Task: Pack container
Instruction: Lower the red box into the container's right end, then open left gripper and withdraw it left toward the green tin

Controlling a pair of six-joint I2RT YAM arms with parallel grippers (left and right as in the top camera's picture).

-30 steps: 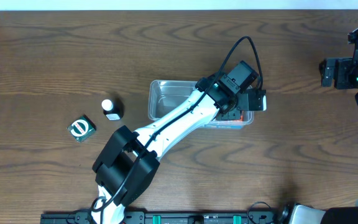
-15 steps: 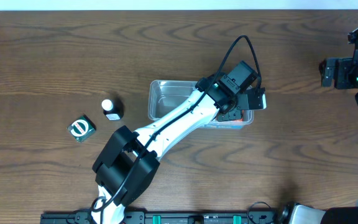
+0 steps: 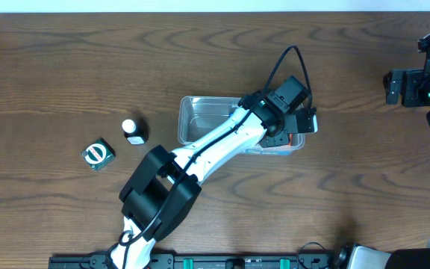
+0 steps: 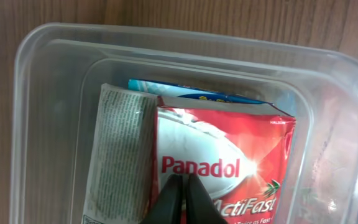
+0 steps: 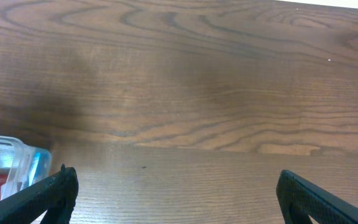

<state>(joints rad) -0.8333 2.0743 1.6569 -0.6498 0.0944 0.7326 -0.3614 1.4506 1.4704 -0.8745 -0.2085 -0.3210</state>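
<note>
Wood tabletop [image 3: 66, 60], container [image 3: 192, 123] at centre. Inside: red pack [image 4: 229, 155] reading "Panadol ActiFast", side print too small to read, blue pkt [image 4: 185, 92] beneath. Left pincer [image 4: 180, 183] clenched on nothing, tips over the pack. Right pincer [image 5: 176, 193] spread wide at far right, empty. Bottle [image 3: 134, 131] & green pkt [image 3: 97, 154] sit left of container.

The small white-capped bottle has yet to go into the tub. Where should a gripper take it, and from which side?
Take the bottle by its dark body just under the white cap, coming down from above. It seems to stand upright, apart from the green packet, so fingers can likely drop either side.
</note>
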